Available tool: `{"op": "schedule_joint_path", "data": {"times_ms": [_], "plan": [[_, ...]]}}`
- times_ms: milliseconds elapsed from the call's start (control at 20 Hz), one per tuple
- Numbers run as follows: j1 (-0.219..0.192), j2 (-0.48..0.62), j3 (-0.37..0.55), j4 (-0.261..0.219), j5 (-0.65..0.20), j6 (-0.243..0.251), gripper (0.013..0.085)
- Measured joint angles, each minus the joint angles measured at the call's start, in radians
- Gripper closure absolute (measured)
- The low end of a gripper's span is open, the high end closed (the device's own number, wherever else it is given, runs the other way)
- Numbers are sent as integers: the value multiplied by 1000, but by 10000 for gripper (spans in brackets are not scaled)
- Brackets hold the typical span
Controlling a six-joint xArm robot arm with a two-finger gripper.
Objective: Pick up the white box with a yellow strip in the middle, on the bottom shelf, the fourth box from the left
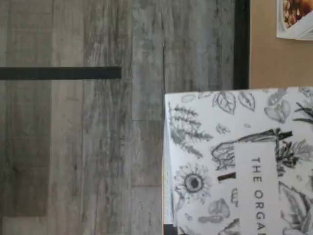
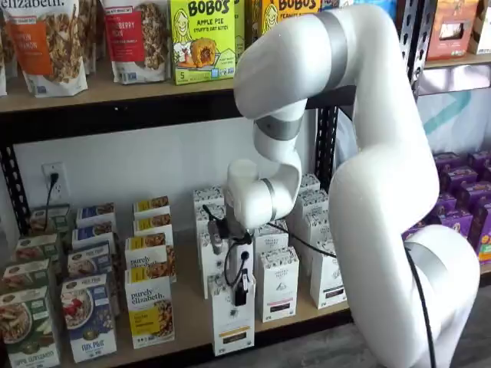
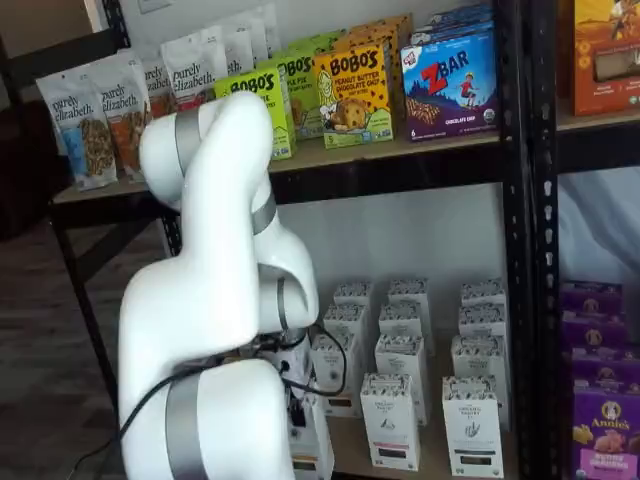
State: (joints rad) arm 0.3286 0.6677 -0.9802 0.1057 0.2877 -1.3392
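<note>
The white box (image 2: 230,326) hangs in my gripper out past the front edge of the bottom shelf (image 2: 192,326), its yellow-orange strip low on the front. My gripper (image 2: 241,290) reaches down over its top, and a black finger lies against the front face, shut on the carton. In a shelf view the arm hides most of the white box (image 3: 314,447). The wrist view shows the box's top (image 1: 239,161), printed with black botanical drawings, out past the shelf's black rail (image 1: 241,44).
Like white cartons (image 2: 276,284) stand in rows right of and behind the held one. Purely Elizabeth boxes (image 2: 149,307) stand to its left and purple boxes (image 2: 460,215) far right. A black upright (image 2: 326,146) rises behind the arm. Grey plank floor (image 1: 98,147) lies below.
</note>
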Motion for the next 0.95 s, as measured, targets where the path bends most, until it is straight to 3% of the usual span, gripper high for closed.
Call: {"op": "schedule_joint_path", "data": {"times_ms": [150, 400, 950], "plan": [[3, -55, 63, -31, -16, 33, 530], [-4, -152, 167, -149, -26, 138, 530], [-18, -402, 366, -116, 36, 95, 530]]}}
